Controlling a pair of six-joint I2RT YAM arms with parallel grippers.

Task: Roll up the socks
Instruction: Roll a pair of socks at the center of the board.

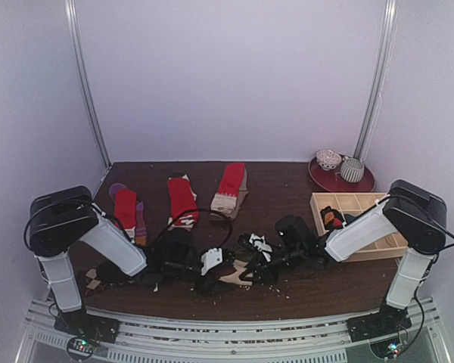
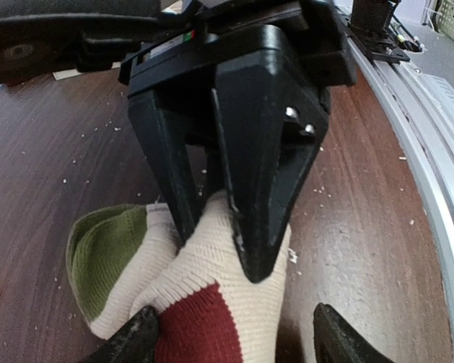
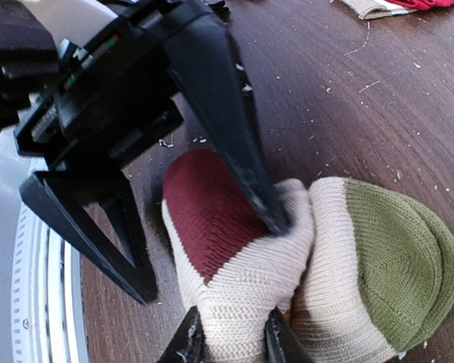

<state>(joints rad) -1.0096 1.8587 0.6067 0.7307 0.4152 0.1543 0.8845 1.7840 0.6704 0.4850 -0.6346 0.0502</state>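
A beige sock point(image 3: 242, 280) with a dark red end and a green end lies bunched on the dark wooden table near its front edge; it also shows in the left wrist view point(image 2: 200, 261) and in the top view point(image 1: 239, 273). My right gripper point(image 3: 231, 344) is shut on its beige ribbed part and shows in the top view point(image 1: 259, 253). My left gripper point(image 2: 234, 340) is open and straddles the dark red end; one finger touches the sock and the other stands beside it. It shows in the top view point(image 1: 210, 266). A black sock is visible.
Three red socks point(image 1: 181, 198) lie flat in a row at the back left. A pale wooden compartment tray point(image 1: 363, 203) stands at the right, with a red plate point(image 1: 324, 178) holding two small bowls behind it. Crumbs litter the table.
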